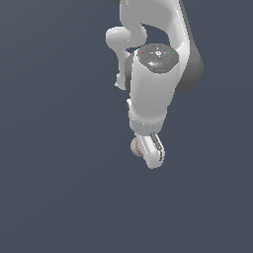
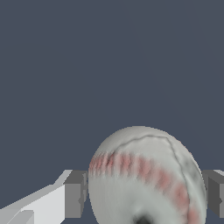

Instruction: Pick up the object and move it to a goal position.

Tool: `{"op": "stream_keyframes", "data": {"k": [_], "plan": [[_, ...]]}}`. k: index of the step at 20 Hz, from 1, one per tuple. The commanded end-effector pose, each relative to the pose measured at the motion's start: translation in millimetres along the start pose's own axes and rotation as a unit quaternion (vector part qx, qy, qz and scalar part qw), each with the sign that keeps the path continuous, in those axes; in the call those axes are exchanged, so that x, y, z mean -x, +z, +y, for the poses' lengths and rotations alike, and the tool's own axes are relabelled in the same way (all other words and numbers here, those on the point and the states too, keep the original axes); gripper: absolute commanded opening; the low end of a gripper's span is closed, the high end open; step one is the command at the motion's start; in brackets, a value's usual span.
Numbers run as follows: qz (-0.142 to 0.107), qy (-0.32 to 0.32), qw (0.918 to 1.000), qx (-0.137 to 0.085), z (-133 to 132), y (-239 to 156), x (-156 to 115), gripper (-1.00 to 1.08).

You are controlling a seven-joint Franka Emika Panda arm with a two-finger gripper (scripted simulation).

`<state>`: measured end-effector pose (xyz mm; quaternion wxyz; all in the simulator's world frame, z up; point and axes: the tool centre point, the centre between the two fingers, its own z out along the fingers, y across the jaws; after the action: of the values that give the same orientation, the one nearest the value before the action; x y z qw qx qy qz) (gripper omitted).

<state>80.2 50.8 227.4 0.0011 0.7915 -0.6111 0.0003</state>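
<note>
Looking down the wrist view, I have the ball [image 2: 146,179] sitting squarely between the fingers [image 2: 74,194] — one grey pad flush against one flank of the ball, the other pad right at the opposite flank, so the gripper [image 2: 146,199] is closed onto it as far as I can judge. The red stitching runs in a band across the ball's face, roughly along the line from pad to pad; being round, it has no long axis to worry about. In the exterior view the ball [image 1: 136,147] peeks out just beside the fingers [image 1: 153,153], tucked under the arm's wrist, with plain dark surface all round. No goal marker shows, so I can't say which way the carry must go.
</note>
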Motion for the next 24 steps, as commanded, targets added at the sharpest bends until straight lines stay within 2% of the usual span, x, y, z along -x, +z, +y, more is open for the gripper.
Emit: {"op": "stream_keyframes", "data": {"k": [1,12,24], "plan": [[0.000,0.000,1.0000,-0.001,-9,-16,-3,-1.00],[-0.001,0.000,1.0000,-0.001,-39,-61,-14,-1.00],[-0.001,0.000,1.0000,-0.001,-51,-77,-18,-1.00]]}}
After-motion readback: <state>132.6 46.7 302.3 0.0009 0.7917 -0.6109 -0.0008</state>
